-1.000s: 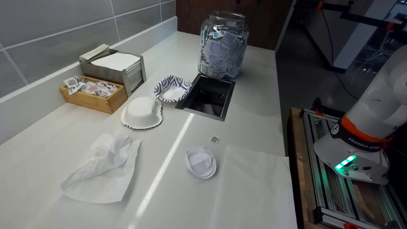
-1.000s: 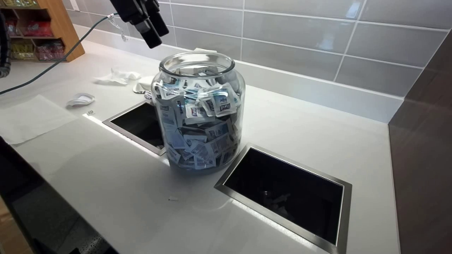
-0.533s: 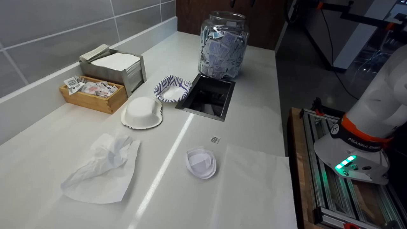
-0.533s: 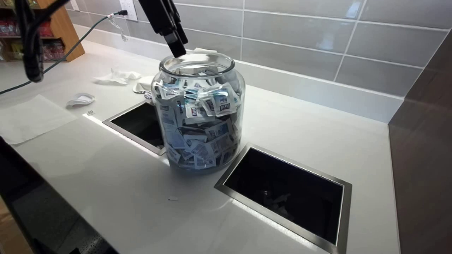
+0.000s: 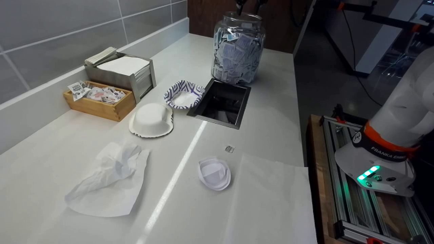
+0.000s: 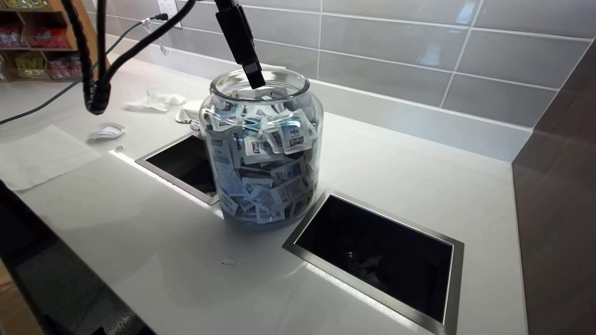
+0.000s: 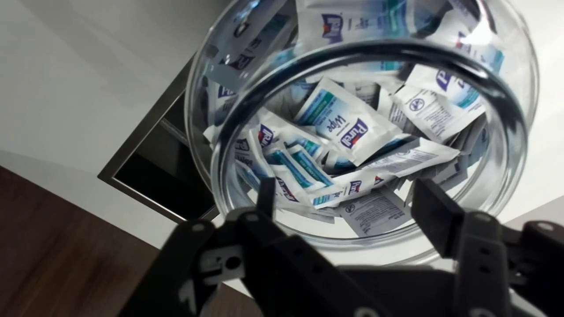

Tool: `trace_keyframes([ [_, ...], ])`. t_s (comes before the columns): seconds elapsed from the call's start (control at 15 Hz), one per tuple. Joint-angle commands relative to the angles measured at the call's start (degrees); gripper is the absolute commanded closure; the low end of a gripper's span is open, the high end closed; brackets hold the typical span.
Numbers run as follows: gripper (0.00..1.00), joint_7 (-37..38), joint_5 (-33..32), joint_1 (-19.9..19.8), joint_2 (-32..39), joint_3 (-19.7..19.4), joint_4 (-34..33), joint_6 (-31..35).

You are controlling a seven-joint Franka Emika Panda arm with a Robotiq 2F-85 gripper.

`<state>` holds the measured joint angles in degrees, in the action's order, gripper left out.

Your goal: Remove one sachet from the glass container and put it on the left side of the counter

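Observation:
The glass jar stands on the counter (image 5: 271, 112) and shows in both exterior views, with its rim (image 6: 259, 99) facing up. It is filled with white and blue Purell wipe sachets (image 6: 295, 132). In the wrist view the jar's rim (image 7: 396, 49) surrounds several sachets, one lying face up near the middle (image 7: 341, 121). My gripper (image 7: 346, 196) is open, with nothing between its fingers. In an exterior view the gripper (image 6: 257, 84) points down at the jar's mouth, above the sachets. Its fingertips (image 5: 249, 8) also show above the rim in an exterior view.
A framed opening (image 5: 242, 112) is beside the jar, another (image 6: 458, 274) on its far side. A patterned bowl (image 5: 184, 86), upturned bowl (image 5: 151, 118), crumpled paper (image 5: 112, 183), paper cup (image 5: 214, 173), napkin holder (image 5: 144, 76) and wooden box (image 5: 98, 107) stand along the counter.
My gripper has moved down and across to the jar's mouth, from above and beside it. The jar and the sachets have not moved.

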<state>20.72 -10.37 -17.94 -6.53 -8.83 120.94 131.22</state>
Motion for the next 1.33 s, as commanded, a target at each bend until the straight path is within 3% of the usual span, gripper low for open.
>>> trace_keyframes([
  [0.0, 0.15, -3.27, 2.63, 1.82, 2.67, -1.51, -2.17, -1.44],
  [0.67, 0.31, -5.34, 2.42, 2.59, 6.71, -2.25, -3.41, -2.04],
  [0.73, 0.37, -5.41, 2.36, 2.65, 7.01, -2.31, -3.49, -2.06],
  [0.8, 0.35, -5.54, 2.36, 2.71, 7.27, -2.36, -3.52, -2.11],
  [1.13, 0.41, -6.0, 2.45, 3.06, 8.3, -2.54, -3.68, -2.59],
  [1.27, 0.48, -6.16, 2.44, 3.14, 8.56, -2.58, -3.73, -2.95],
])
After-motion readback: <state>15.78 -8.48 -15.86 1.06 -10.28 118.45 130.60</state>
